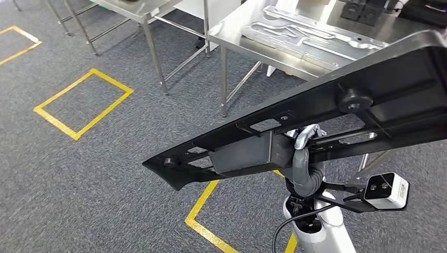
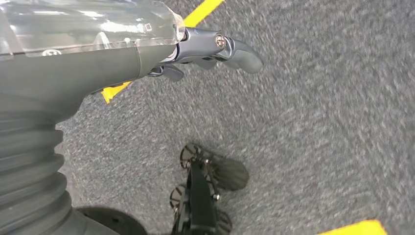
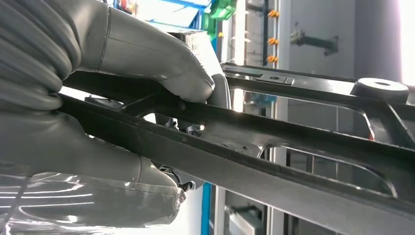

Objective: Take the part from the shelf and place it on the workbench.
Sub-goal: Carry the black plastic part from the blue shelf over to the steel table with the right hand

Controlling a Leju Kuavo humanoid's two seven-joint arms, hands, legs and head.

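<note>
Grey carpet [image 1: 105, 174] marked with yellow tape squares [image 1: 84, 103], steel-legged tables beyond, and a shiny metal surface [image 1: 232, 29] ahead carrying a pressed metal plate [image 1: 311, 34]. Held aloft across the head view: the part [image 1: 400, 100], a long black frame with cut-outs and a round boss, slanting from low at the left end to high at the right, well clear of the surface and not yet over it. Clamped on it from beneath, the right robot hand [image 1: 303, 153], thumb pressed over one rail and fingers wrapped under in the right wrist view [image 3: 147, 58]. Hanging over the carpet, the left robot hand [image 2: 215, 49], carrying nothing; fingers look loosely extended, though too little visible to say spread or curled. Judged step: carrying, shelf pickup done, placement still ahead. Next move likely calls for closing on the surface, levelling the tilted frame, keeping its long ends clear of table legs and the plate, then lowering flat before letting go.
</note>
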